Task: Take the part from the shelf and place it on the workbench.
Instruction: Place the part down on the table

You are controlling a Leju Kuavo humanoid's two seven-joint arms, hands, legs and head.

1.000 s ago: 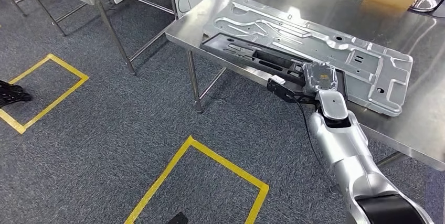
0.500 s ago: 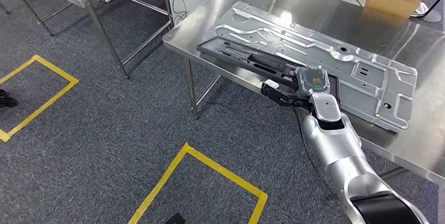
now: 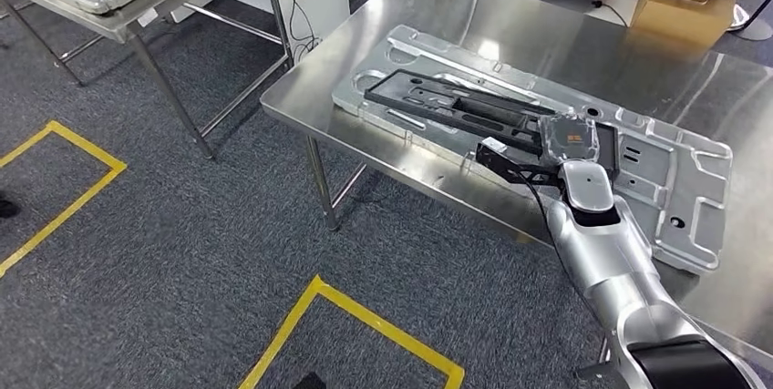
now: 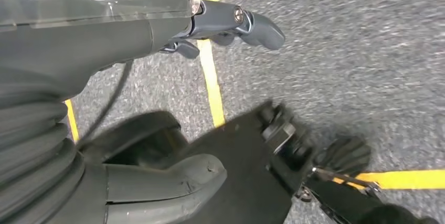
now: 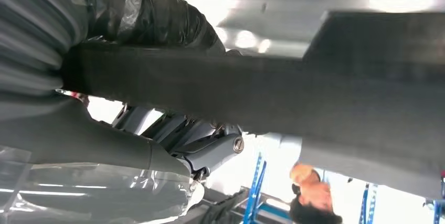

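Now we are at the placing step: our right hand point(image 3: 570, 138) holds the black part point(image 3: 474, 108) over the workbench point(image 3: 547, 52). Next we should lower it flat, then let go. Our left hand point(image 4: 210, 30) hangs with nothing in it, fingers loosely apart.

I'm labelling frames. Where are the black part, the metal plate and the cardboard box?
black part point(image 3: 456, 105), head view, on its long middle bar.
metal plate point(image 3: 679, 193), head view, on its bare right end.
cardboard box point(image 3: 679, 14), head view, on its front face.

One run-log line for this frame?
right robot hand: holds black part | part: over metal panel on workbench | left robot hand: empty, above floor
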